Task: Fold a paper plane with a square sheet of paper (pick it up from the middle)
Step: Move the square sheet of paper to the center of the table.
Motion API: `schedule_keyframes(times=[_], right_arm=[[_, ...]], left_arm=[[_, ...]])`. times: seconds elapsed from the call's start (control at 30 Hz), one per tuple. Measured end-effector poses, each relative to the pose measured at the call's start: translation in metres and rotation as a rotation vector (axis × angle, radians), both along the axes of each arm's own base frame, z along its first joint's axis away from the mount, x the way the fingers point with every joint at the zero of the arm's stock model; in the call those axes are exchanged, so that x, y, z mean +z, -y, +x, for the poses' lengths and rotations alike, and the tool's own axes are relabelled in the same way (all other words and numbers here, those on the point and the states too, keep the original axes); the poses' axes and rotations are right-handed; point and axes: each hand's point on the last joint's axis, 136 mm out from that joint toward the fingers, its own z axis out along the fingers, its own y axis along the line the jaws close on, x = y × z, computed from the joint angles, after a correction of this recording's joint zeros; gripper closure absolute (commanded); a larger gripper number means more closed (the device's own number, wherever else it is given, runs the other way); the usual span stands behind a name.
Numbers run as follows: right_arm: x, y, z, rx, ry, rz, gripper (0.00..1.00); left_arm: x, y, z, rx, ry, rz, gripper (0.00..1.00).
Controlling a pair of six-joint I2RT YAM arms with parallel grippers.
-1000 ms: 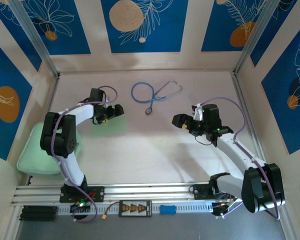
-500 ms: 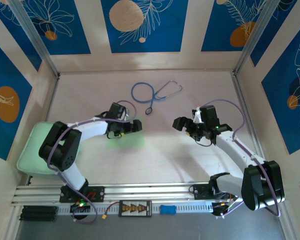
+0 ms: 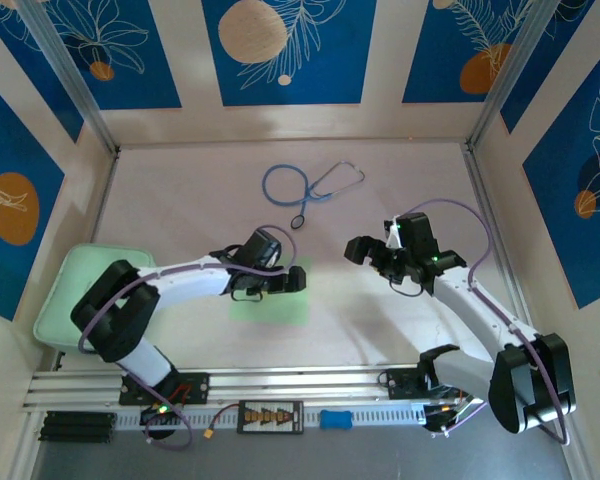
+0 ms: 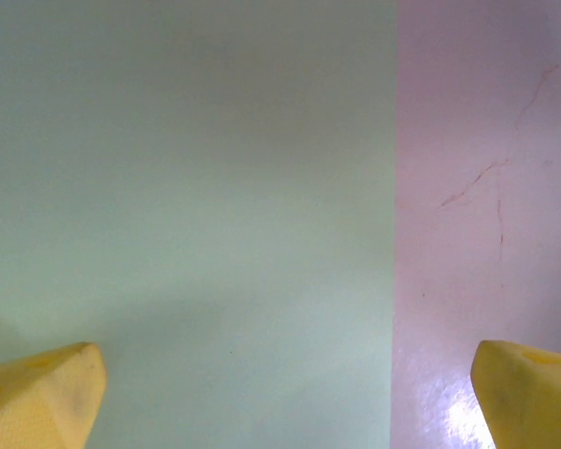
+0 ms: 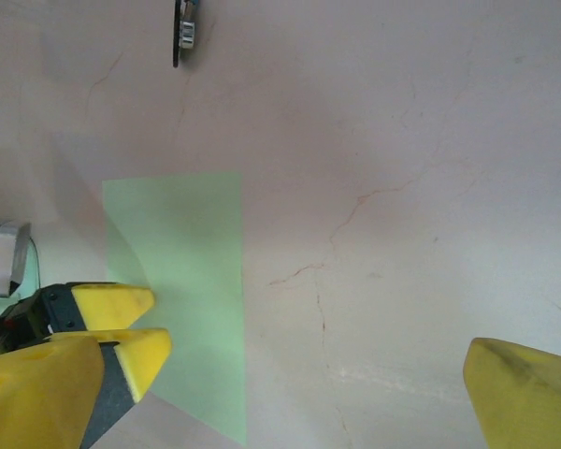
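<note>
From above, we see the left gripper (image 3: 292, 280) reaching across the table (image 3: 180, 190), over the far right part of the square sheet of paper (image 3: 270, 302), which lies flat near the middle. Its jaws stand apart and hold nothing. The right gripper (image 3: 358, 248) hangs to the right of the sheet, apart from it, also spread wide and empty. A blue stethoscope (image 3: 310, 185) lies farther back, and a mint-green pad (image 3: 65, 310) sits at the left edge. At the left wrist, we look straight down on the pale green sheet, its right edge running between the two yellow fingertips (image 4: 37, 398); we cannot tell whether they touch the paper. At the right wrist, its yellow fingertips (image 5: 524, 398) stand at the frame's two sides with bare table between them; the sheet lies to the left, with the left gripper's fingers over it.
</note>
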Motion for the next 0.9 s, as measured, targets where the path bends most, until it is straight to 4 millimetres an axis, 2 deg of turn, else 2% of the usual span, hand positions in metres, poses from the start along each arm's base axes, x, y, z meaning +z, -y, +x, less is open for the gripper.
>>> schedule_keyframes(times=[0.17,0.3,0.4,0.53,0.67,0.9], right_arm=[[0.012,0.001,-0.003,0.017,0.109,-0.106,0.01],[0.019,0.008,0.0,0.005,0.163,-0.178,0.01],[0.021,0.016,0.004,-0.025,0.172,-0.194,0.01],[0.032,0.016,0.008,-0.025,0.208,-0.101,0.01],[0.032,0.02,0.009,-0.045,0.191,-0.036,0.01],[0.029,0.01,0.001,-0.005,0.145,0.019,0.01]], left_arm=[[0.019,-0.023,0.01,0.026,0.108,0.088,0.0],[0.016,-0.035,0.013,0.025,0.093,0.165,0.0],[0.011,-0.03,0.017,0.001,0.068,0.194,0.0],[0.001,-0.025,0.016,-0.016,0.025,0.195,0.02],[-0.01,-0.025,0.01,-0.021,-0.022,0.21,0.06],[-0.023,-0.026,0.011,-0.004,-0.092,0.266,0.1]])
